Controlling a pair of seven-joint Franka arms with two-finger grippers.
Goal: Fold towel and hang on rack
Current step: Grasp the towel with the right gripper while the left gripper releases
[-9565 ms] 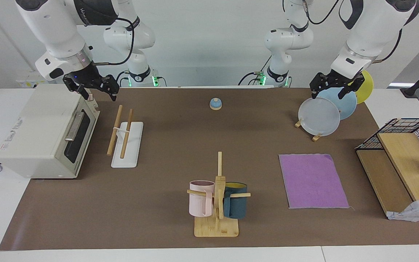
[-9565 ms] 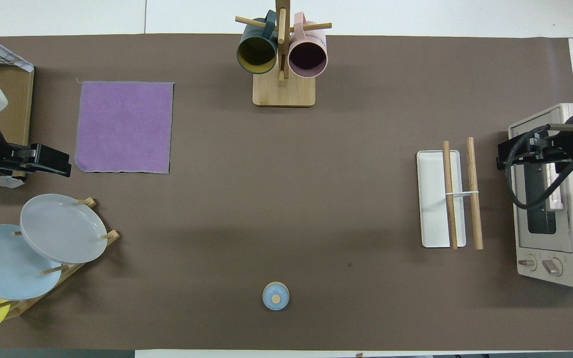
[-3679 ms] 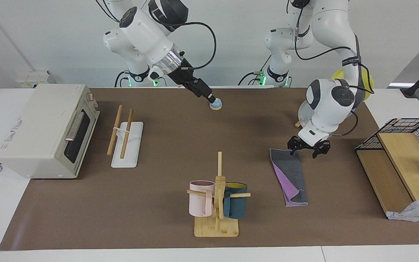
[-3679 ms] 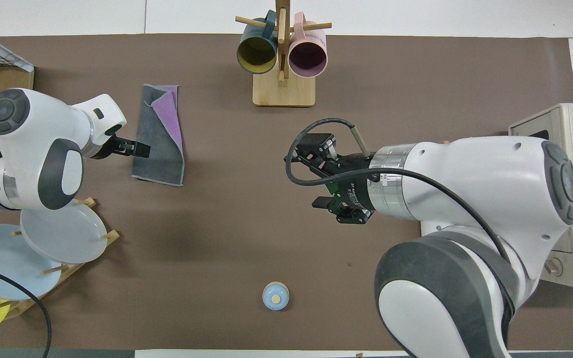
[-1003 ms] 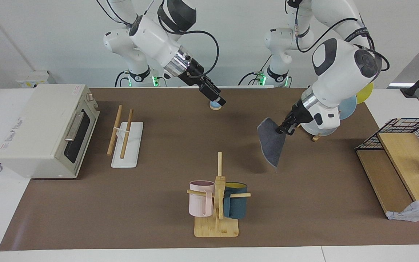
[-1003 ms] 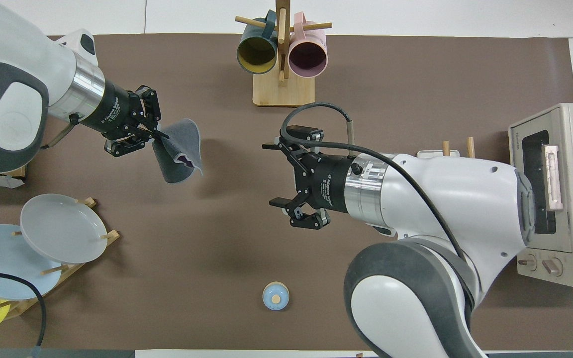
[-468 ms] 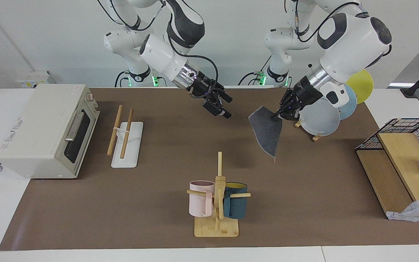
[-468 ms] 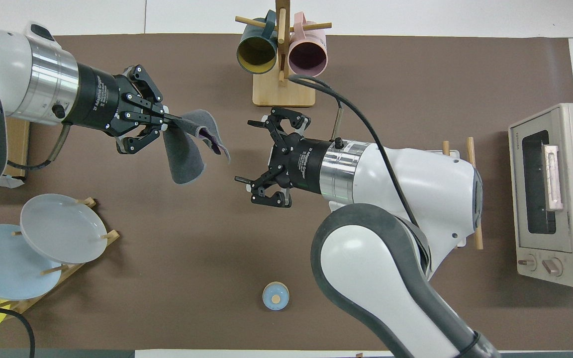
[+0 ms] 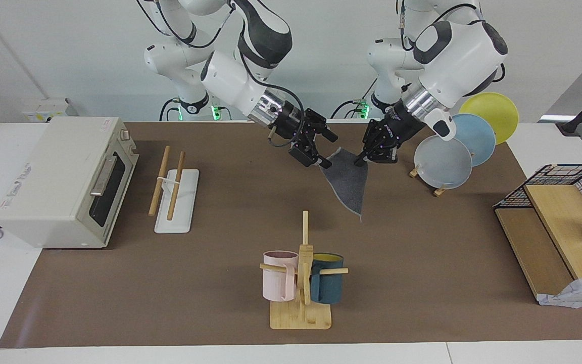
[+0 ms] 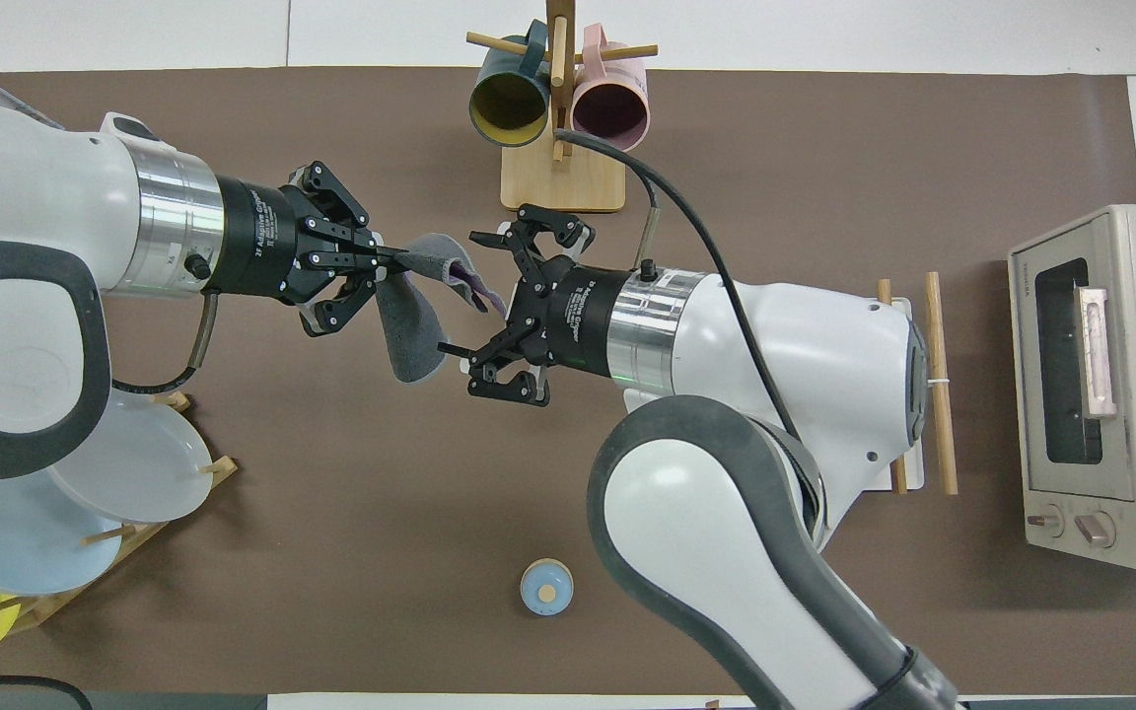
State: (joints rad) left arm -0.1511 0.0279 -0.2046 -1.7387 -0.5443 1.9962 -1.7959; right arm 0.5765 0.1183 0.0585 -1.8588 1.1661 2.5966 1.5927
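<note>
The towel (image 9: 349, 183) hangs in the air, folded, dark grey face out, with a purple edge showing in the overhead view (image 10: 412, 335). My left gripper (image 9: 360, 159) is shut on one upper corner and holds it over the middle of the mat; it also shows in the overhead view (image 10: 383, 258). My right gripper (image 9: 327, 150) is open, its jaws on either side of the towel's other upper corner (image 10: 464, 294). The rack (image 9: 175, 197) stands by the toaster oven; in the overhead view only its rods (image 10: 939, 394) show past the right arm.
A mug tree (image 9: 301, 283) with a pink and a dark blue mug stands farthest from the robots. A plate stand with plates (image 9: 442, 162) is beside the left arm. A toaster oven (image 9: 63, 182), a wooden shelf with a wire basket (image 9: 559, 217) and a small blue knob (image 10: 546, 588) are on the table.
My left gripper has carried the hanging towel toward the middle of the table. My right gripper has come up to it, and its open jaws now straddle the towel's free upper corner.
</note>
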